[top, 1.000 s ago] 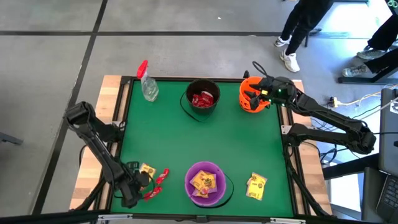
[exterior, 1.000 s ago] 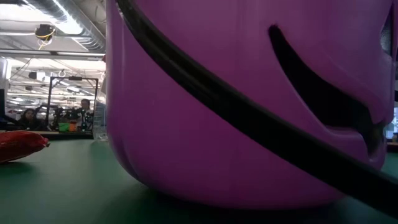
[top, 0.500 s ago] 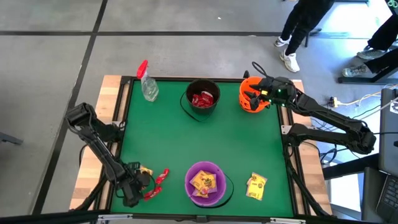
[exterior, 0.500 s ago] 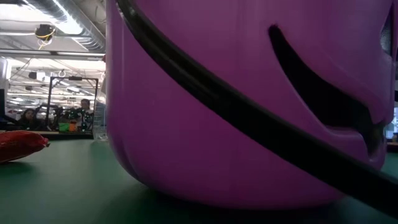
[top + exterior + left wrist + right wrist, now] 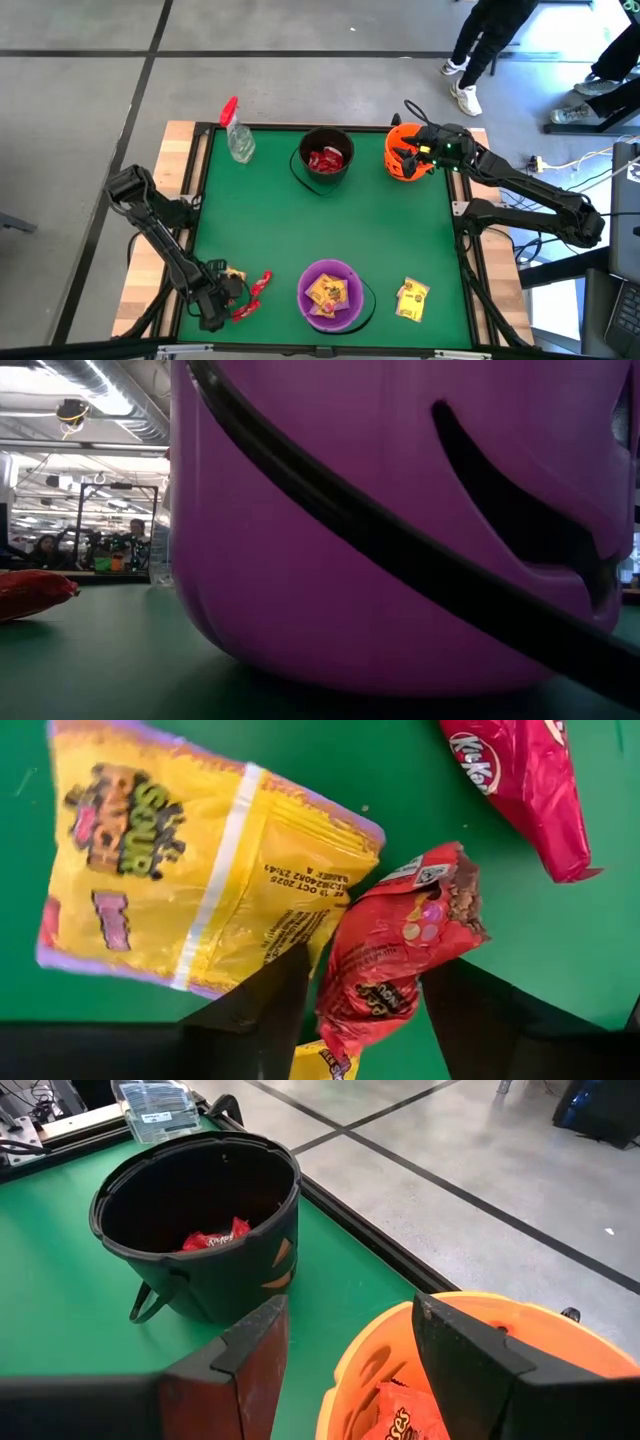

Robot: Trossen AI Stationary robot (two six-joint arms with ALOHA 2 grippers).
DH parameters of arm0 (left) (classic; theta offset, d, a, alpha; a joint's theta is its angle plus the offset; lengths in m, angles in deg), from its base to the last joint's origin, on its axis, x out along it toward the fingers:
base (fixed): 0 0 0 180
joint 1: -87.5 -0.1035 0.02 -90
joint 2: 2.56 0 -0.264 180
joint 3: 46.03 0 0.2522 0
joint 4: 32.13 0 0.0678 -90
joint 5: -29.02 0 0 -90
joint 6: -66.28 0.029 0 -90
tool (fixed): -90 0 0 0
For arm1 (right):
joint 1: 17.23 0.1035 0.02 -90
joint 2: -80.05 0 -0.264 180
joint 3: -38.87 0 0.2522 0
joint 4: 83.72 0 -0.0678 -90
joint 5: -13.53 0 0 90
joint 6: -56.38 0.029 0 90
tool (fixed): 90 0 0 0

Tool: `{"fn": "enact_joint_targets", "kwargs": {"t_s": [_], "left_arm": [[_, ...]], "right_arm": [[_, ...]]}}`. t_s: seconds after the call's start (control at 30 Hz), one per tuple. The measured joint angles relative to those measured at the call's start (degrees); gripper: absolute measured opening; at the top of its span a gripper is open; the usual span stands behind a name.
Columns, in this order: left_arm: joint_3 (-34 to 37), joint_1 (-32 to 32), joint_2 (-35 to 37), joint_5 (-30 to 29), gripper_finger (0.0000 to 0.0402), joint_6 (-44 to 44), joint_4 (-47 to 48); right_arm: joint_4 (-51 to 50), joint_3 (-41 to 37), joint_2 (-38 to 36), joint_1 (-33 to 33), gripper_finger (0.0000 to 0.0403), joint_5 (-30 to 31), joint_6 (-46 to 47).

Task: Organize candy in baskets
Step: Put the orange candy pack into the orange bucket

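Observation:
My left gripper (image 5: pixel 224 297) points down at the table's near left, open. Its fingers (image 5: pixel 285 1005) stand on either side of an orange-red candy packet (image 5: pixel 400 955). A yellow packet (image 5: pixel 190 870) and a red packet (image 5: pixel 520 790) lie flat on the green table beside it. The purple basket (image 5: pixel 330 295) holds yellow candy. The black basket (image 5: pixel 325 157) holds red candy. My right gripper (image 5: pixel 415 150) hangs open above the orange basket (image 5: pixel 470 1370), which has an orange packet (image 5: pixel 400 1420) inside. More yellow candy (image 5: pixel 412 298) lies at the near right. My left gripper comes from above with one finger on each side of the orange-red packet's middle (image 5: pixel 350 990). I cannot tell whether the fingers touch it. The packet lies on the table, partly over the yellow packet's corner.
A clear spray bottle with a red trigger (image 5: pixel 237 135) stands at the far left. The purple basket (image 5: pixel 400 520) fills the low view, with a red packet (image 5: pixel 35 595) to its left. A person's legs (image 5: pixel 480 50) show beyond the far right corner.
My left gripper has sunk a little toward the packets at the near left and covers more of the yellow packet in the high view.

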Motion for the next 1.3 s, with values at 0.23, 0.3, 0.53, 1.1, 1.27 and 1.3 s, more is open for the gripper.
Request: {"fn": "enact_joint_targets", "kwargs": {"t_s": [0.23, 0.3, 0.53, 1.1, 1.27, 1.3], "left_arm": [[-0.1, 0.0, 0.0, 0.2, 0.012, 0.0, -0.1], [-0.5, -0.3, 0.0, 0.4, 0.0106, 0.0, -0.1], [-2.6, -2.4, 1.3, 0.4, 0.0067, 0.1, -0.1], [-3.2, -10.1, 20.1, -24.7, 0.0037, 9.3, 7.1], [-3.2, -15.9, 26.2, -43.6, 0.0037, 18.9, 5.0], [-3.2, -17.4, 27.2, -45.5, 0.0037, 21.4, 3.5]], "right_arm": [[0.0, 0.0, 0.0, 0.0, 0.0211, 0.0, 0.0], [0.0, 0.0, 0.0, 0.0, 0.0211, 0.0, 0.0], [0.0, 0.0, 0.0, 0.0, 0.0211, 0.0, 0.0], [4.3, 0.0, 0.0, 0.0, 0.0211, -8.5, 0.8], [11.6, 0.0, 0.0, 0.4, 0.0211, -20.7, 0.7], [13.4, -0.1, 0.0, 1.1, 0.0211, -22.2, 0.7]]}}
